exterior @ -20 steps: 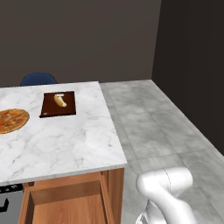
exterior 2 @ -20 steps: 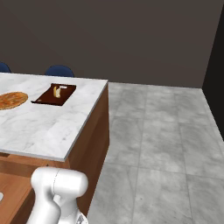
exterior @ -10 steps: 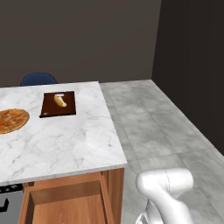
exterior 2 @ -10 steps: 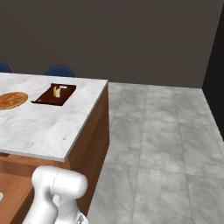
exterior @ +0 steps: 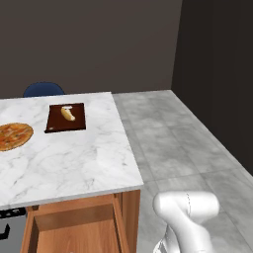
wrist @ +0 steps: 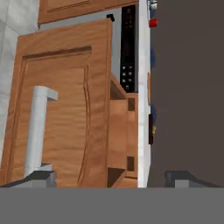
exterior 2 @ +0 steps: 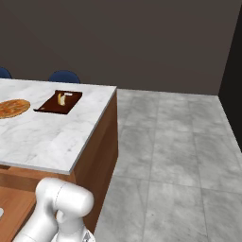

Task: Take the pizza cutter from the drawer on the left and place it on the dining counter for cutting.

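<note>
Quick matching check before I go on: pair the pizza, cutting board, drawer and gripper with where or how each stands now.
1. pizza
2. cutting board
3. drawer
4. gripper

a. pulled out under the counter edge
b. jaws wide, facing the silver bar handle
c. near the counter's left side
d. holds a pale bread piece

Pairs: 1-c, 2-d, 3-a, 4-b

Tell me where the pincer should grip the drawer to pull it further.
Probably the silver bar handle on the drawer front: it stands off the panel on posts, leaving a gap behind. Come straight at the front, the open pincer straddling the bar across its length.
</note>
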